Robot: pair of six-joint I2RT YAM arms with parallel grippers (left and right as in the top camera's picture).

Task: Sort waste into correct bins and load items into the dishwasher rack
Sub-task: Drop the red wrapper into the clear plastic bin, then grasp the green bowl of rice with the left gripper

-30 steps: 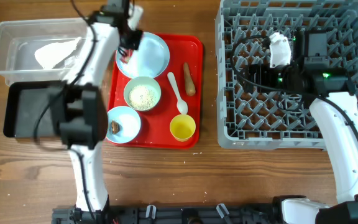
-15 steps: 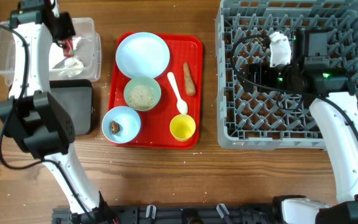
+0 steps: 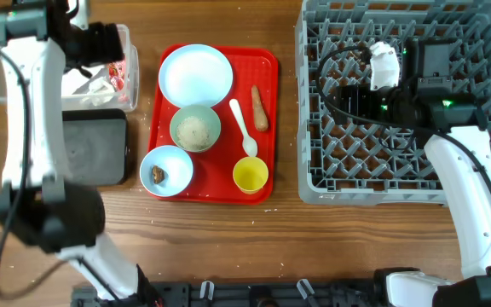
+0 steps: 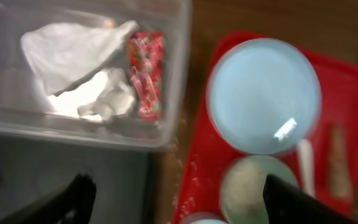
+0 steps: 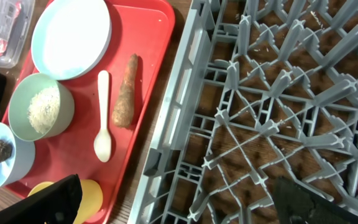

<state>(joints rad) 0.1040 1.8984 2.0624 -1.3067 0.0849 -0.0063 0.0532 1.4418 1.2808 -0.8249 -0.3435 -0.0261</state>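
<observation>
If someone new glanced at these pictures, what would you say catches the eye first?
The bright red tray in the middle of the table stands out first, carrying a pale blue plate, a yellow cup and other dishes. Right of it sits the large grey rack with its many pegs. At far left, the clear tub holds white crumpled paper and a red snack wrapper.

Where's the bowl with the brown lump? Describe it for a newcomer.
Find the red tray left of the grey rack. At its lower-left corner, seen overhead, sits a light blue bowl. Unlike the green rice bowl beside it, it holds one brown lump.
</observation>
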